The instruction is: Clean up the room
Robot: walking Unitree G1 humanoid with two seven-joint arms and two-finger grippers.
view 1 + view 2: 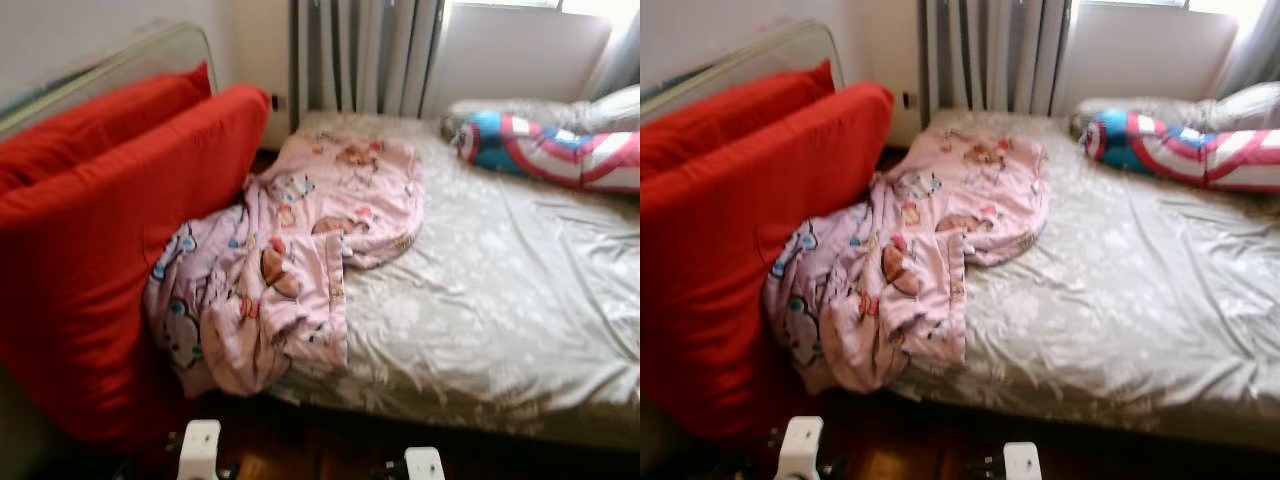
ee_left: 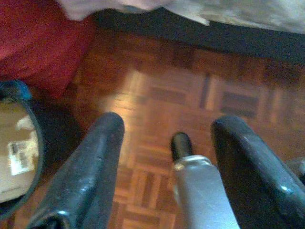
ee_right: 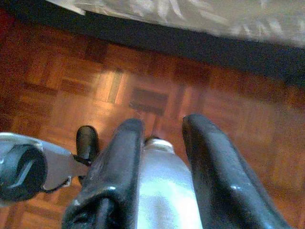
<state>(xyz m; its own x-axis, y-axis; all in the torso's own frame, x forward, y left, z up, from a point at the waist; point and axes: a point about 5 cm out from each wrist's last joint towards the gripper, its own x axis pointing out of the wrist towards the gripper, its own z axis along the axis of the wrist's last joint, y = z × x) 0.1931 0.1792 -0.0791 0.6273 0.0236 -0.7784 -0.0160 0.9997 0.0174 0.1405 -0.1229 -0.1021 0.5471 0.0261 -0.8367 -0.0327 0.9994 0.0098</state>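
Pink blanket (image 1: 290,260) lies crumpled on the bed (image 1: 500,300), ahead of and above both hanging grippers. Left gripper (image 2: 167,138) and right gripper (image 3: 162,129) hang over parquet floor (image 3: 157,86), fingers spread, holding nothing.

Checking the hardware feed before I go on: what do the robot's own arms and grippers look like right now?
The left gripper has two long, glossy black fingers with rounded tips. The right gripper has the same black fingers. In the wrist views, a smooth silver limb segment shows beyond the fingers. In the head view, two white blocky parts sit at the bottom edge.
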